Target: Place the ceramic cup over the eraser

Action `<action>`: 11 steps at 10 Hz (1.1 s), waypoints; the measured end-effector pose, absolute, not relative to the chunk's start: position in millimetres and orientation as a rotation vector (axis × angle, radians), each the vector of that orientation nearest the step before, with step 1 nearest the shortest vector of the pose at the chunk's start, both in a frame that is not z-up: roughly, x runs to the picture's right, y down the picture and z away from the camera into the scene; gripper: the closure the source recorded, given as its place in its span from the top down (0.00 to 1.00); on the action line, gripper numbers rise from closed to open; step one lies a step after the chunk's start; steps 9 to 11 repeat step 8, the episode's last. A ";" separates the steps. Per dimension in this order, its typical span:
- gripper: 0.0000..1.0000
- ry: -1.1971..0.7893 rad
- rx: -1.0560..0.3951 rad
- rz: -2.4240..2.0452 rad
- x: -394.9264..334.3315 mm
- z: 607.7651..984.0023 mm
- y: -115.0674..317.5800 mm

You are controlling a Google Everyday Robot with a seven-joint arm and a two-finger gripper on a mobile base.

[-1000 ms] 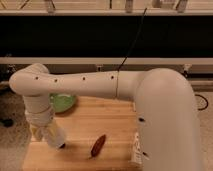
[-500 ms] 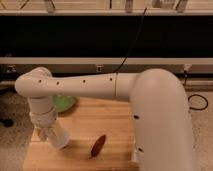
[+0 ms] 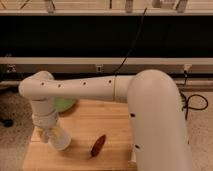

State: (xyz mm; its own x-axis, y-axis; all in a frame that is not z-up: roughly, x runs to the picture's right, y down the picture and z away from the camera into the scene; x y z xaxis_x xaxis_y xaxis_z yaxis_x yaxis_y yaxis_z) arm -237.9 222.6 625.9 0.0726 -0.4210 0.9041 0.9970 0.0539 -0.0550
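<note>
My gripper (image 3: 49, 133) hangs below the white wrist over the left front part of the wooden table (image 3: 115, 125). It is opening at the ceramic cup (image 3: 61, 138), a cream glossy cylinder tilted, its lower end toward the right just above the table top. The black eraser is not in view; it may be hidden behind the cup or the arm.
A green bowl (image 3: 66, 104) sits at the table's back left, partly behind the arm. A reddish-brown pod-shaped thing (image 3: 98, 145) lies right of the cup. The big white arm segment (image 3: 155, 125) covers the table's right side. Floor lies beyond the left edge.
The gripper with the cup has shifted a little to the right and slightly lower. The pod and the bowl have not moved.
</note>
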 end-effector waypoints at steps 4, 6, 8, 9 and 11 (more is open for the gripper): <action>0.80 -0.886 -0.875 -1.299 -241.0 629.8 231.3; 0.80 -0.889 -0.870 -1.288 -240.7 632.3 229.7; 0.80 -0.882 -0.882 -1.291 -232.1 633.4 228.5; 0.80 -0.882 -0.882 -1.291 -232.1 633.4 228.5; 0.80 -0.882 -0.882 -1.291 -232.1 633.4 228.5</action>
